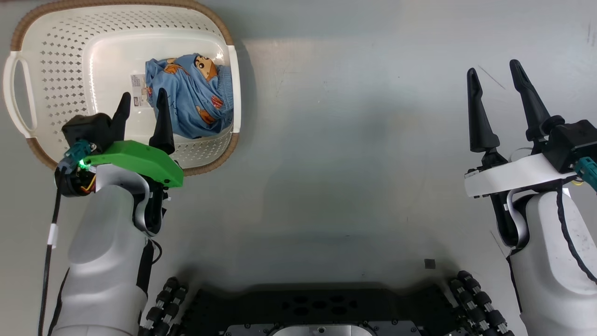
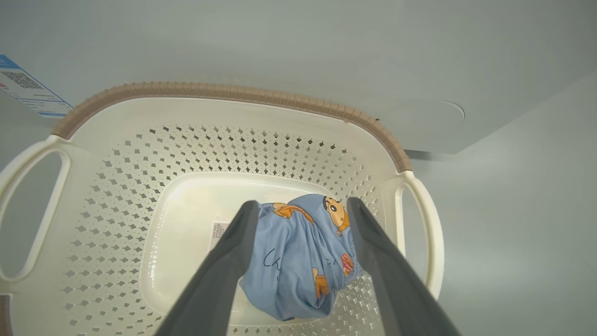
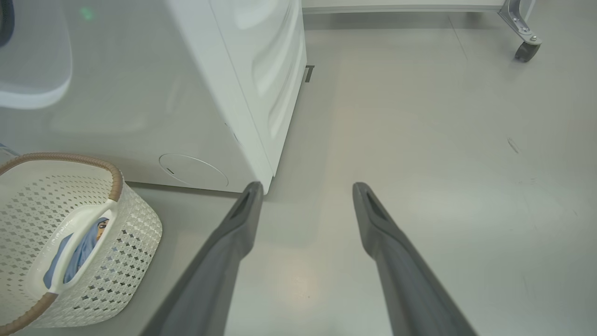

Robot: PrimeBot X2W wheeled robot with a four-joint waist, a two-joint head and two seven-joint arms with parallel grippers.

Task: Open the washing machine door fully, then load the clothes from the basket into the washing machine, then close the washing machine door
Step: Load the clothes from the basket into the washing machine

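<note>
One crumpled bundle of blue cartoon-print clothes (image 1: 189, 95) lies inside the basket (image 1: 56, 70), against its right-hand wall. It looks soft, light and floppy, and is probably best pinched at a raised fold. Over the basket hovers the left gripper (image 1: 143, 93), jaws apart and empty. Well right of the basket hangs the right gripper (image 1: 493, 66), jaws also apart. Just behind the basket stands the washing machine (image 3: 261, 70). The basket's wall beside the bundle may crowd a finger.

Your head view: straight down on floor (image 1: 354, 140), basket (image 1: 56, 60) upper left. Your left wrist view: close above basket, looking in. Your right wrist view: down on open floor, washing machine (image 3: 261, 70) upper left, basket lower left. Basket shared.
</note>
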